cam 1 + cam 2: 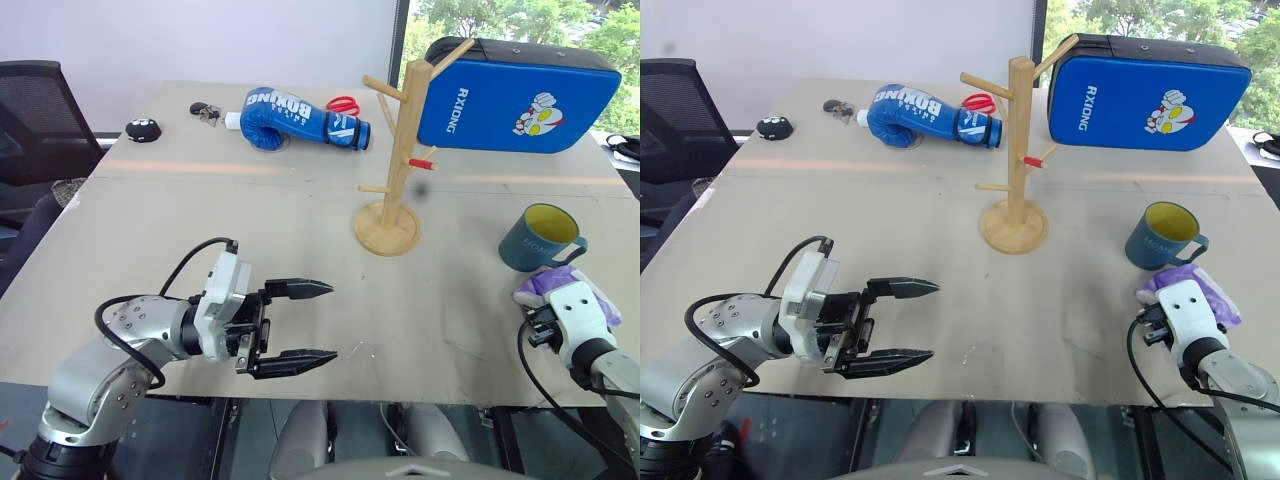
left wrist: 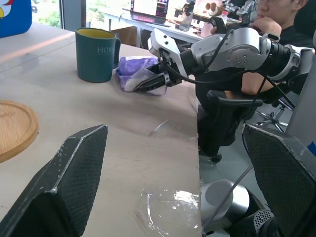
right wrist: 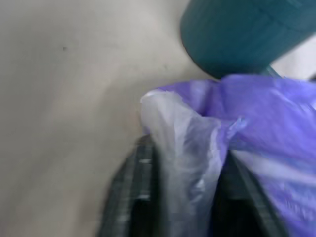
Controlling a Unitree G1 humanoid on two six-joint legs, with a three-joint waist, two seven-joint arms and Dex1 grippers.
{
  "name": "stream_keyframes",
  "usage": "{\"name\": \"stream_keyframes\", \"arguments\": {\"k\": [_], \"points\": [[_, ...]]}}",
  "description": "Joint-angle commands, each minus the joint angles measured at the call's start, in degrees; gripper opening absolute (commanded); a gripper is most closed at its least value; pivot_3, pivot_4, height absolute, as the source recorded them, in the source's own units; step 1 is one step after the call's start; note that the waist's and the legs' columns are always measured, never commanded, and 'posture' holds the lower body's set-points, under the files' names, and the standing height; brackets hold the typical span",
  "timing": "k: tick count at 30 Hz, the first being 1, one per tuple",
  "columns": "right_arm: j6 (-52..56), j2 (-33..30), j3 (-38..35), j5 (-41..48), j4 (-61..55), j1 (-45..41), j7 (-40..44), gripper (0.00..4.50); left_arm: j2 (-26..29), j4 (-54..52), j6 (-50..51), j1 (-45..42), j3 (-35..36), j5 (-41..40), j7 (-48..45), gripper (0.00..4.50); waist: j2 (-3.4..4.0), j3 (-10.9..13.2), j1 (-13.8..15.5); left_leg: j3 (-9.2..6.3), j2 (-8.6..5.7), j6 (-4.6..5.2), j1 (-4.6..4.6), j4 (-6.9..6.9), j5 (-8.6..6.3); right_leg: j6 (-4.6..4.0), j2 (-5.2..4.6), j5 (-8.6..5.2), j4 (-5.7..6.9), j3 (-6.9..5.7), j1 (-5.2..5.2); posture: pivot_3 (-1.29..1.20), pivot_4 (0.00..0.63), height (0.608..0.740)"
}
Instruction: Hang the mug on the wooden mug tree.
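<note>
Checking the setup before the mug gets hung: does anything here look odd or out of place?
Yes. The right gripper is closed on a crumpled purple plastic bag beside the mug, not on the mug. The mug tree stands upright with bare pegs.

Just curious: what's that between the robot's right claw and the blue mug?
A crumpled purple plastic bag, pinched in the right gripper beside the mug, seen in the head views.

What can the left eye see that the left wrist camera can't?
Left eye alone: the whole mug tree, a boxing glove, red scissors, the left gripper whole.
Left wrist alone: a person sitting beyond the table edge, and the right gripper from the side, shut on a purple bag.
Both: the mug beside that bag, the blue pad, the table.
</note>
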Motion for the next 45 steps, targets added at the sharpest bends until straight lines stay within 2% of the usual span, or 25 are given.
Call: {"name": "stream_keyframes", "arguments": {"k": [1,6,10,14,18,20,21,22,25,28,33,36,38,41,44,45], "points": [[1.95,0.28,-3.23,-0.22,-1.43,2.46,-0.22,0.02,-0.44,-2.10,-1.13,-0.95,-0.77,0.36,0.34,4.50,-0.02,-0.02,0.05,-0.01,0.00,0.00,0.00,0.00,0.00,0.00,0.00,0.00,0.00,0.00,0.00,0.00,0.150,0.740],[-0.82,-0.93,-12.07,0.51,1.03,2.34,0.74,0.02,-1.69,-1.14,-0.83,-3.93,-2.42,0.55,1.15,4.50,0.00,0.00,0.03,-0.03,-0.03,0.00,-0.02,0.01,0.00,0.00,0.00,0.00,0.00,0.00,0.01,0.00,0.150,0.740],[-4.40,-6.44,-15.03,-0.19,10.29,-3.62,2.87,0.02,-2.02,-0.89,-0.68,-5.18,-3.02,0.74,1.24,4.50,0.10,0.05,-0.71,0.13,-0.04,0.01,0.03,0.01,0.00,0.02,0.03,0.01,0.00,0.14,0.00,0.00,0.150,0.740],[-12.69,-12.52,-11.23,-1.10,29.72,-16.23,6.42,0.02,-2.19,-0.50,-0.81,-6.24,-2.91,0.96,2.31,4.50,0.12,0.07,-1.58,0.11,-0.03,0.01,0.15,0.01,0.00,0.01,0.17,0.02,0.03,0.20,0.04,0.00,0.150,0.740],[-21.36,-14.36,-6.26,-0.79,49.73,-28.84,12.50,0.02,-2.52,-0.85,-0.89,-6.46,-2.69,0.82,3.43,4.50,0.11,0.07,-1.59,0.08,-0.09,0.01,0.16,-0.04,0.00,-0.22,0.29,0.15,0.04,0.31,0.05,0.00,0.150,0.740],[-26.56,-15.99,-3.46,-2.85,59.81,-34.07,14.40,0.81,-2.72,-1.18,-1.07,-6.38,-2.53,0.78,3.99,4.50,0.16,0.11,-1.61,0.10,-0.09,0.01,0.14,-0.06,0.00,-0.19,0.31,0.17,0.03,0.34,0.04,0.00,0.150,0.740],[-28.51,-16.62,-2.63,-3.56,63.47,-35.87,14.72,1.04,-2.82,-1.33,-1.16,-6.28,-2.49,0.77,4.21,4.50,0.20,0.12,-1.55,0.11,-0.09,0.02,0.11,-0.06,0.00,-0.17,0.29,0.19,0.02,0.36,0.03,0.00,0.150,0.740],[-30.00,-17.30,-2.05,-3.77,66.49,-37.38,15.45,1.64,-2.99,-1.54,-1.24,-6.11,-2.42,0.70,4.55,4.50,0.22,0.14,-1.42,0.11,-0.09,0.02,0.08,-0.06,0.00,-0.13,0.27,0.21,0.01,0.39,0.02,0.00,0.150,0.740],[-33.56,-19.13,-1.88,-3.54,70.07,-39.01,16.82,2.97,-3.32,-2.16,-1.53,-5.18,-2.38,0.73,5.13,4.50,0.26,0.15,-1.09,0.08,-0.09,0.02,-0.03,-0.06,0.00,0.02,0.19,0.22,-0.03,0.38,-0.01,0.00,0.150,0.740],[-30.34,-20.93,-5.78,0.32,62.72,-35.20,18.99,4.46,-3.51,-2.14,-2.38,-3.90,-2.17,1.02,5.10,4.50,0.27,0.15,-1.08,0.10,-0.08,0.02,-0.07,-0.06,-0.01,0.08,0.15,0.21,-0.07,0.42,-0.02,0.00,0.150,0.740],[-14.65,-21.41,-18.52,11.62,33.81,-18.46,25.08,4.46,-3.74,-0.98,-3.68,-3.16,-2.19,1.21,4.11,4.50,0.42,0.13,-0.46,0.03,-0.03,0.05,-0.02,-0.08,-0.03,0.11,0.16,0.20,-0.03,0.50,0.01,0.00,0.150,0.740],[-7.49,-18.73,-24.29,15.42,19.86,-11.48,23.15,4.46,-3.79,0.33,-4.47,-3.36,-2.35,1.50,3.05,4.50,0.41,0.13,-0.36,0.05,0.00,0.05,0.05,-0.08,-0.03,0.24,0.20,0.13,0.00,0.45,0.03,0.00,0.150,0.740],[-2.48,-13.41,-26.57,18.32,9.79,-8.85,17.79,4.46,-3.90,1.36,-4.97,-3.66,-2.37,1.70,2.31,4.50,0.28,0.06,-0.32,0.07,-0.01,0.05,0.11,-0.06,-0.03,0.25,0.21,0.04,0.01,0.37,0.07,0.00,0.150,0.740],[0.59,-3.21,-22.37,16.27,-2.38,-6.97,6.56,4.46,-3.96,2.27,-5.36,-3.87,-2.66,2.04,1.50,4.50,0.25,0.04,-0.30,0.04,0.02,0.03,0.18,0.00,-0.02,0.14,0.24,-0.03,0.07,0.40,0.12,0.00,0.150,0.740],[-0.26,4.24,-13.72,9.86,-5.71,-7.77,-2.73,4.46,-4.35,2.75,-5.41,-4.95,-3.82,2.56,1.18,4.50,0.22,0.01,-0.41,0.09,0.00,0.03,0.17,0.00,-0.01,0.13,0.22,-0.04,0.09,0.48,0.08,0.00,0.150,0.740],[-0.61,5.67,-11.73,8.29,-5.81,-8.18,-4.52,4.23,-4.49,2.91,-5.33,-5.49,-4.08,2.64,1.26,4.50,0.22,0.01,-0.37,0.12,0.00,0.03,0.13,0.00,-0.02,0.12,0.21,-0.04,0.08,0.50,0.05,0.00,0.150,0.740]]}}
